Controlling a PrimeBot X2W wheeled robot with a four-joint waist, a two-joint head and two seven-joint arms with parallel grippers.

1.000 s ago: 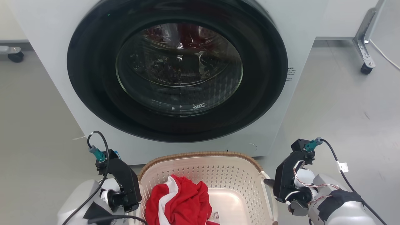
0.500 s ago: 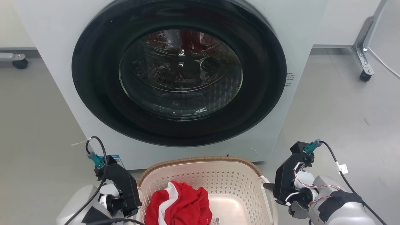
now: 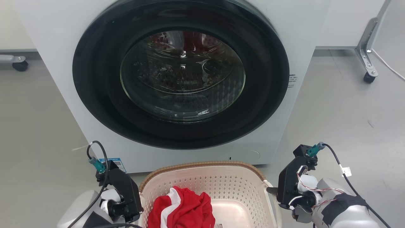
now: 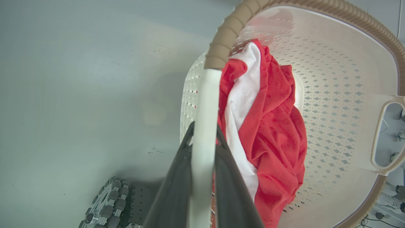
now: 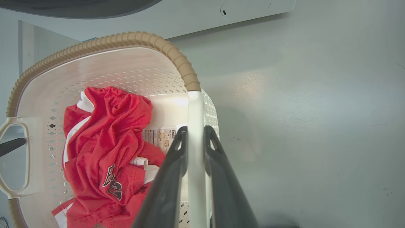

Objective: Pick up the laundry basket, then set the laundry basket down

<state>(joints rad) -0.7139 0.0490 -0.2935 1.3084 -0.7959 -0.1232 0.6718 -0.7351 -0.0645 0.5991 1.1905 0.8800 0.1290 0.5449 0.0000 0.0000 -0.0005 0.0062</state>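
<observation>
The whole head view has slid down since a second ago, which is the camera's shift. Over the last half second the laundry basket [image 3: 221,186] and both hands sit a shade lower against the washing machine.

The basket is at 6 o'clock in the head view, and whether it touches the floor [image 3: 348,110] cannot be told. A crumpled red and white jersey [image 3: 182,205] lies inside it toward 9 o'clock.

The left hand [image 4: 204,133] is closed on the white handle [image 4: 204,95] at the basket's 9 o'clock, one dark finger on each side of the bar. The right hand [image 5: 195,133] clamps the opposite handle [image 5: 195,107] at 3 o'clock in the same way.

The washing machine [image 3: 300,41] stands just beyond the basket at 12 o'clock, with its round dark door [image 3: 182,72] closed. A caster [image 3: 368,77] stands on the floor at 2 o'clock.
</observation>
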